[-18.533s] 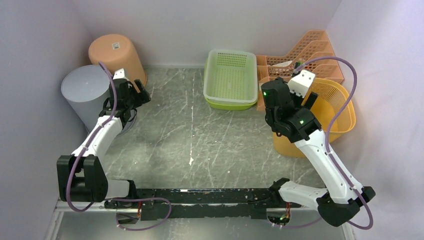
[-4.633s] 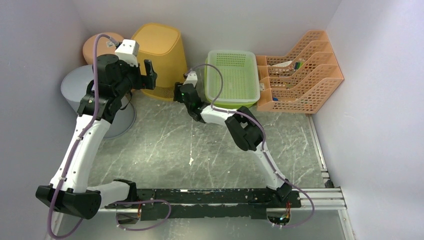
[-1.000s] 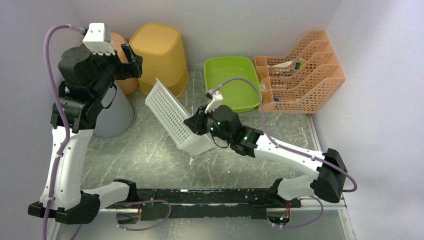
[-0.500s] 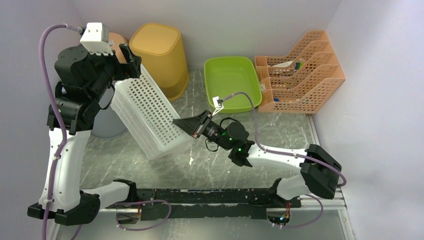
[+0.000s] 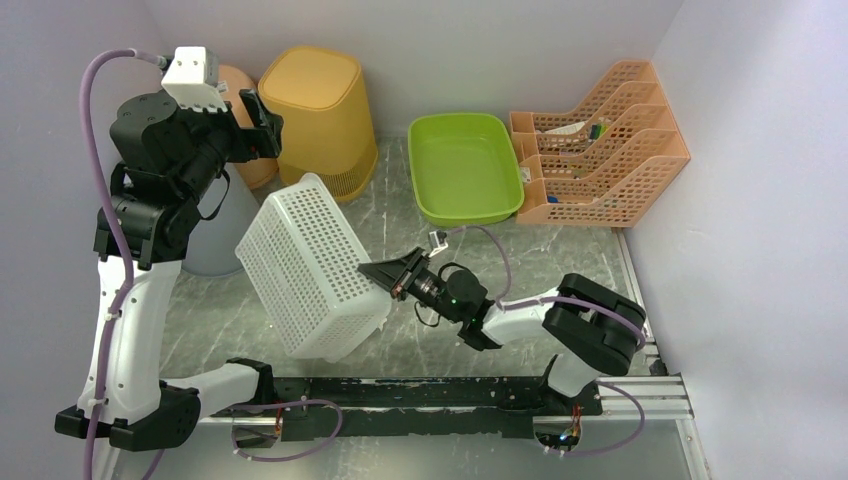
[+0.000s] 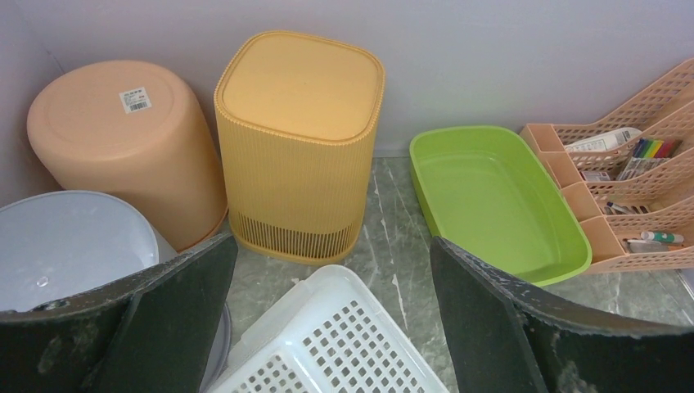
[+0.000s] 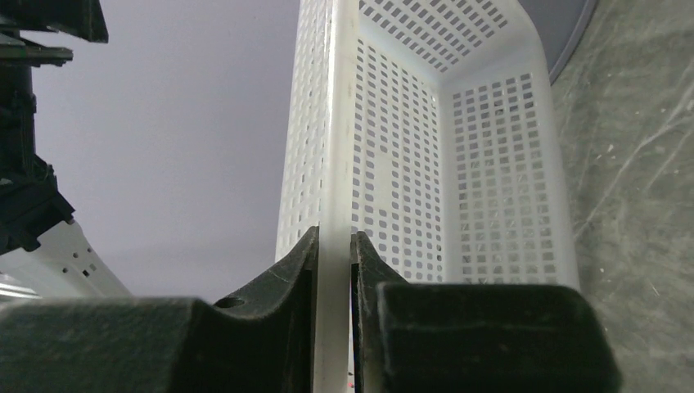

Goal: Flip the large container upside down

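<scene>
The large container is a white perforated basket held in the air left of the table's middle. It is tilted, with its bottom facing up toward the camera and its low corner near the table. My right gripper is shut on the basket's rim at its right side. In the right wrist view the rim runs straight up between the fingers of the right gripper, with the basket's inside to the right. My left gripper hangs open high at the back left, touching nothing. One corner of the basket shows below that left gripper.
An upside-down yellow ribbed bin, a peach bucket and a grey bin crowd the back left corner. A green tray lies at the back centre. An orange file rack stands at the back right.
The right arm has swung the basket down and toward the front, turning its bottom upward and away from the left gripper. The left arm has moved up, open.
</scene>
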